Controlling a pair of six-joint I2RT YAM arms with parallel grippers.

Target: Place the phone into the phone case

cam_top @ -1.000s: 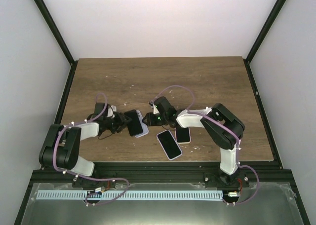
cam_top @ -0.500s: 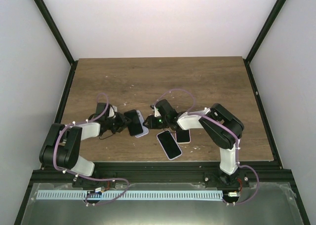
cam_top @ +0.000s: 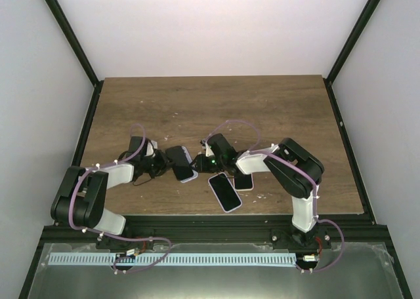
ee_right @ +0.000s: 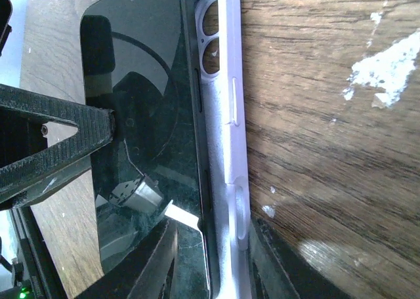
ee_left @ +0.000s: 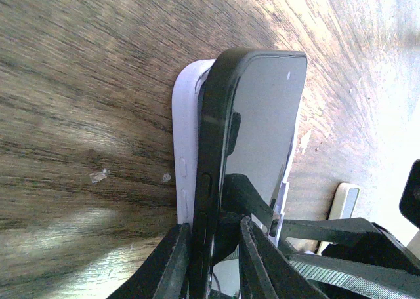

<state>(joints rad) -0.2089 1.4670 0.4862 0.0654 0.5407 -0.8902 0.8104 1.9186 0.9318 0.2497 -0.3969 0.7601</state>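
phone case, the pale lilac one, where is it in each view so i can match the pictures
Top external: the lilac phone case peeks out from under the black phone, just left of picture centre.
Left wrist: the case is the pale strip along the left of the phone's dark edge.
Right wrist: the case is the upright band with camera cutouts, right of the phone's screen.
Shared landmark: the black phone lying against it.

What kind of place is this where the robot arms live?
Probably a robot test booth, not a home. Plain white walls and black posts box in one wooden table, with the left arm and right arm fixed at its near edge.
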